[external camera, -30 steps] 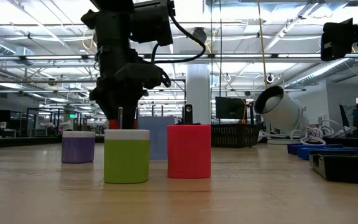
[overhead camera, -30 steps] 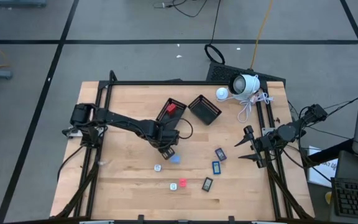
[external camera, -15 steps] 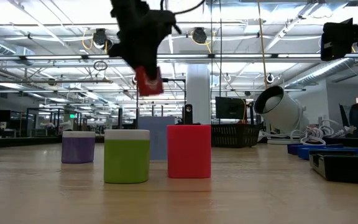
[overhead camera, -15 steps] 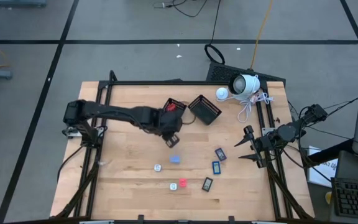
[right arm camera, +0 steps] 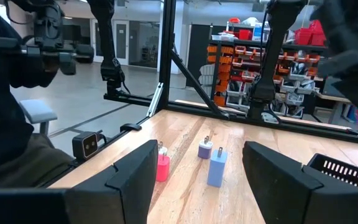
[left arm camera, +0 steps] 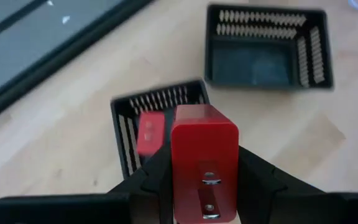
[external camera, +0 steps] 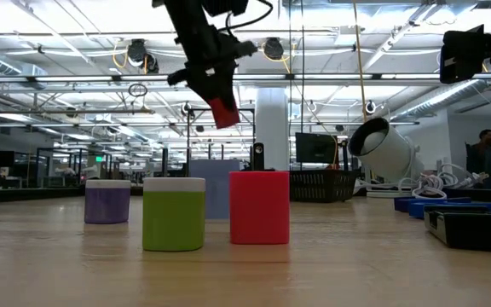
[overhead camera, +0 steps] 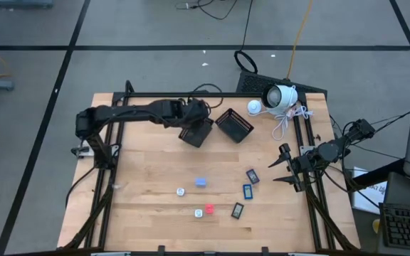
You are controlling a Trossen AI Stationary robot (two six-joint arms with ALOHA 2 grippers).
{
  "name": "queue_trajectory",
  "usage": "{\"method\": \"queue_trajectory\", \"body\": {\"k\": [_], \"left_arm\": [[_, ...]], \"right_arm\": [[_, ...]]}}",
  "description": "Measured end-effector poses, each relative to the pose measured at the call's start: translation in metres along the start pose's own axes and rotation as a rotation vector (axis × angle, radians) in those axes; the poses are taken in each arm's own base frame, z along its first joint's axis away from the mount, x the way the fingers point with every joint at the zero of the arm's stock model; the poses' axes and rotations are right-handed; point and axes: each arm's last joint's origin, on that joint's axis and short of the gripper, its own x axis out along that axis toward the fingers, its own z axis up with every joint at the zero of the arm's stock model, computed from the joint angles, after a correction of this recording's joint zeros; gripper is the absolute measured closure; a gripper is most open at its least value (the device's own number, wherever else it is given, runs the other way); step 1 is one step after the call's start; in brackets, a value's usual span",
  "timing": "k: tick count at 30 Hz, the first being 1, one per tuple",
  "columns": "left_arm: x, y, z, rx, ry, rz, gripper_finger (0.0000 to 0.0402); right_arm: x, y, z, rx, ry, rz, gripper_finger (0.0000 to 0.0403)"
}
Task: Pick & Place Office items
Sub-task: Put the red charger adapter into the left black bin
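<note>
Red block [left arm camera: 204,163]: clamped in left gripper [left arm camera: 201,186], held above near basket [left arm camera: 124,121] | stowed: one red piece [left arm camera: 146,132] already in that basket | left: about seven pieces loose on table [overhead camera: 141,192] | right gripper [right arm camera: 197,168]: apart, idle at table's edge

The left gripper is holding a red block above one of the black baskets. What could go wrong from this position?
1. The left gripper holds the red block over the near rim of the basket, not its middle; released here, it might land on the rim or the table.
2. Another red block already lies inside, so the new one may bounce off it.
3. The second basket stands close; a swing sideways could nudge it.
</note>
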Motion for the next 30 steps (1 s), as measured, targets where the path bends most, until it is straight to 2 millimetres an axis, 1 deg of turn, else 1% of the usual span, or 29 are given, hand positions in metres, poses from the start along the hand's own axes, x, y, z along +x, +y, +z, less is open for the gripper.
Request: {"method": "queue_trajectory", "body": {"k": [3,9,15,24,30], "left_arm": [[0.011,0.002,0.002,0.012,-0.01,0.003,0.0281],[0.022,0.005,0.005,-0.002,-0.003,0.009,0.0281],[0.04,0.001,0.0,0.017,0.041,0.013,0.0281],[0.061,0.003,-0.003,0.038,0.082,0.05,0.0281],[0.081,0.002,-0.01,0.053,0.128,0.073,0.0281]], "right_arm": [[0.0,0.0,0.0,0.0,0.0,0.0,0.0179],[0.0,0.0,0.0,0.001,-0.004,0.0,0.0179],[0.0,0.0,0.0,0.0,-0.001,0.0,0.0179],[0.0,0.0,0.0,0.0,-0.002,0.0,0.0179],[0.0,0.0,0.001,0.001,-0.005,-0.001,0.0179]]}}
